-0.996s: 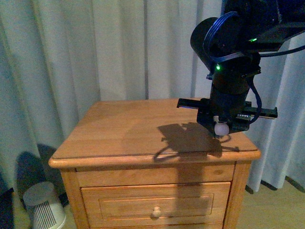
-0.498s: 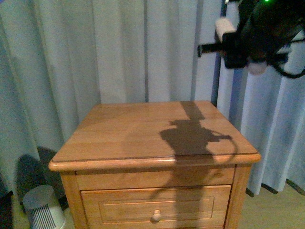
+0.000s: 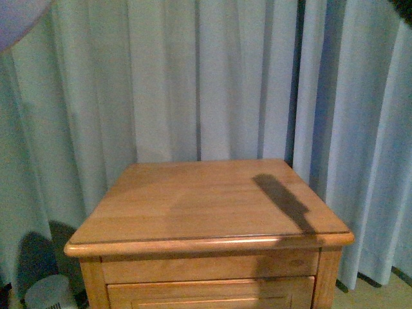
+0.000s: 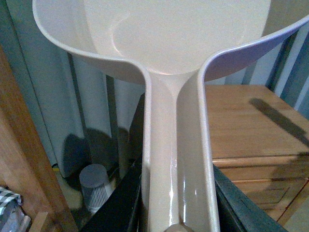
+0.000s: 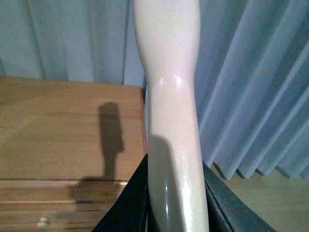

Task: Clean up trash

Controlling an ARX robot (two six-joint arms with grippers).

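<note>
Front view: looking onto a wooden nightstand [image 3: 206, 199] with a slanted shadow [image 3: 283, 203] across the right of its top and a drawer front [image 3: 212, 296] just under the edge. Behind it, pale curtains [image 3: 167, 77]. On the floor to its left, a white slatted bin [image 3: 48, 293], partly cut off. In the upper left corner, a blurred pale curve of the dustpan [image 3: 16, 19]. No telling either gripper's state from here. Left wrist view: clamped with the left gripper [image 4: 177, 193] on the dustpan [image 4: 174, 29] by its long channelled handle, dark fingers [image 4: 123, 198] pressed against both sides, scoop held up in the air, apart from the nightstand [image 4: 241, 121]. Below, on the floor by the curtain, the white slatted bin [image 4: 96, 186]. At the near edge, a wooden panel [image 4: 19, 159] and a scrap of checked cloth [image 4: 9, 203]. Right wrist view: clamped likewise with the right gripper [image 5: 176, 203] on a smooth cream handle [image 5: 171, 96], dark fingers [image 5: 130, 203] tight on either side. Impossible to tell whether a brush's or another tool's, with the far end out of frame. Held in the air by the nightstand's right edge, over light flooring [image 5: 270, 203]. Lower down, a round drawer knob [image 5: 43, 222].
</note>
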